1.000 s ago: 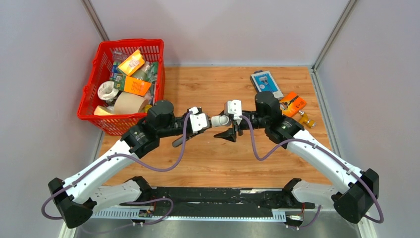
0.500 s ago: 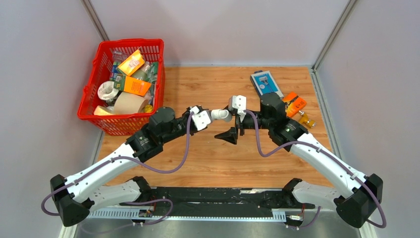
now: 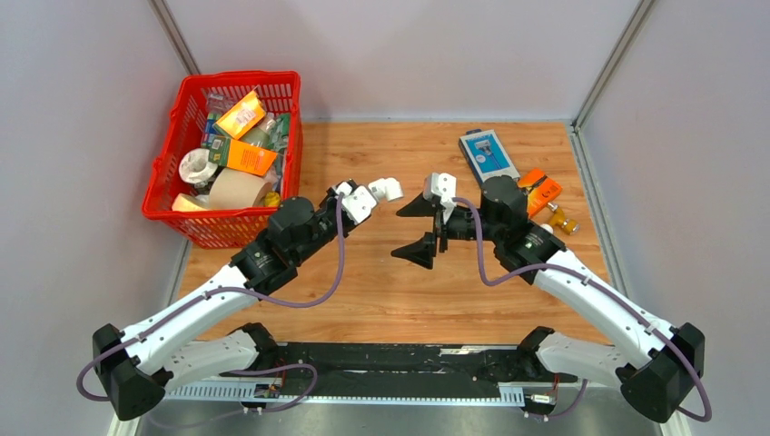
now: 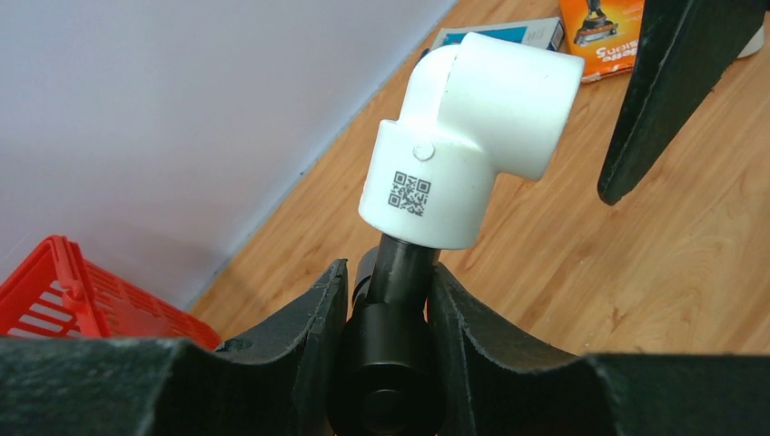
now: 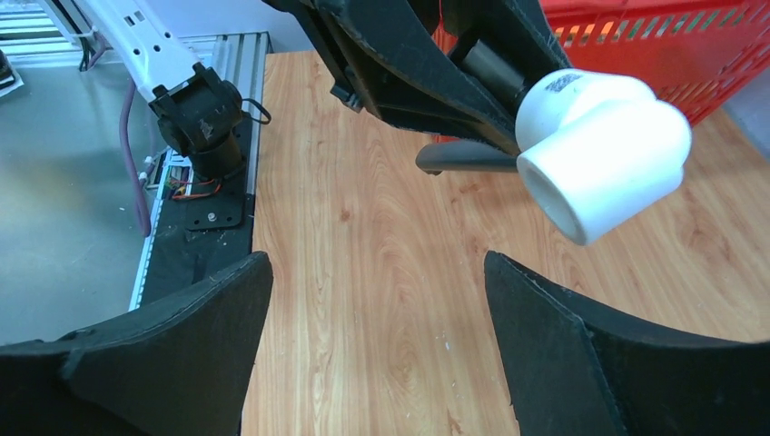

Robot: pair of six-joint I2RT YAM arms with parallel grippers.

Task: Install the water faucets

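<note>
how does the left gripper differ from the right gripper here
The left gripper is shut on the dark faucet stem, which carries the white elbow fitting; the right gripper holds nothing. The left gripper's jaws sit close together around the stem, while the right gripper's jaws are spread wide. Shared: both have black jaws and face each other above the wooden table.

Lab cell w/ grey partitions, wood bench.
</note>
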